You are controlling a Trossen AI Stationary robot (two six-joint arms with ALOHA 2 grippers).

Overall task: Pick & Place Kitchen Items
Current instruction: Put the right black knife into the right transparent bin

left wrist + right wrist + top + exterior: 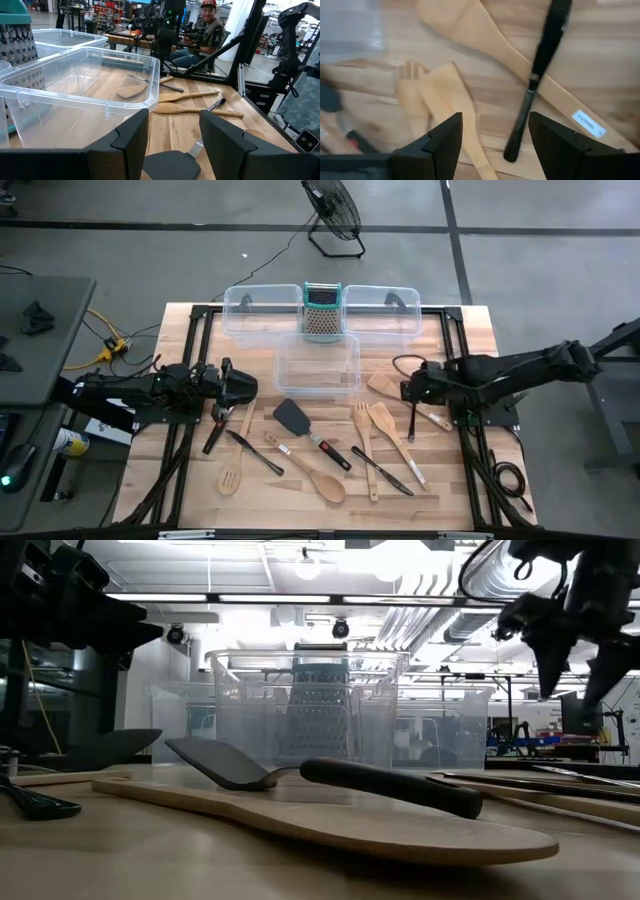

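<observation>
1. Because nothing has yet been sorted, the utensils lie scattered flat over the near half of the table [480,480], handles pointing all ways; the three clear bins [317,365] wait along the far edge with the box grater [321,310] standing between the far two; the nearest bin looks empty.
2. The right gripper [492,142] hangs low over the right-hand cluster, fingers spread and holding nothing, presumably lining up a pick; between its fingers and just beyond them lies a black-handled tool [540,80], crossing over a wooden spatula [485,35]; a wooden fork [407,95] and another wooden spatula [452,100] lie beside its one finger.
3. The left gripper [172,137] hovers near the left edge, fingers parted and empty; the black turner [172,165] sits just ahead of and between its fingertips; a wooden spoon [187,107] lies farther off, well apart.
4. Judgement: the black-handled tool rests atop the spatula, so a pinch across its handle could nudge the wood beneath.
</observation>
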